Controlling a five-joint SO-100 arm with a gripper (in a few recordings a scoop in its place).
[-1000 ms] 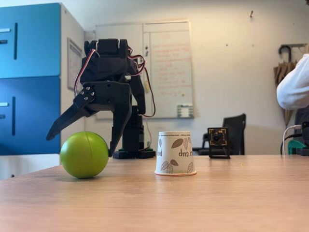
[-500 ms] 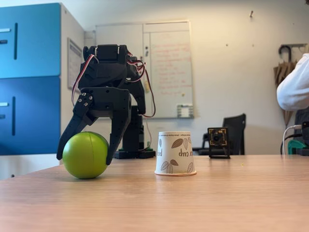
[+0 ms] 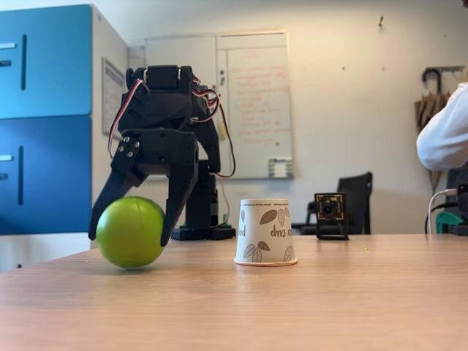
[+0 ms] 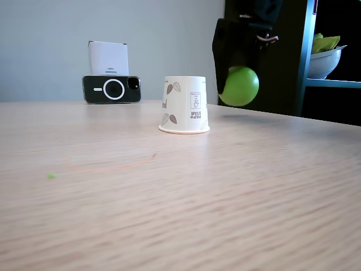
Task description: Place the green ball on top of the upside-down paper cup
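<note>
The lime-green ball (image 3: 130,232) is at the left of the wooden table (image 3: 292,307), resting on it or barely off it. My black gripper (image 3: 129,238) reaches down over the ball, one finger pressed against each side, shut on it. The upside-down paper cup (image 3: 265,231), white with brown leaves, stands on its rim a short way to the right of the ball, apart from it. In the other fixed view the ball (image 4: 239,86) hangs under the gripper's dark body (image 4: 237,39), right of and behind the cup (image 4: 184,105); the fingertips are hidden there.
A small camera on a stand (image 3: 330,215) is behind the cup on the right. A person's white sleeve (image 3: 444,131) is at the right edge. A phone (image 4: 111,88) leans against a white box (image 4: 108,57) at the table's far side. A shelf with a bowl (image 4: 324,59) stands beyond.
The gripper came down from open and wide above the ball and closed its fingers onto both sides of it. The ball shifted very slightly; the cup stayed put.
</note>
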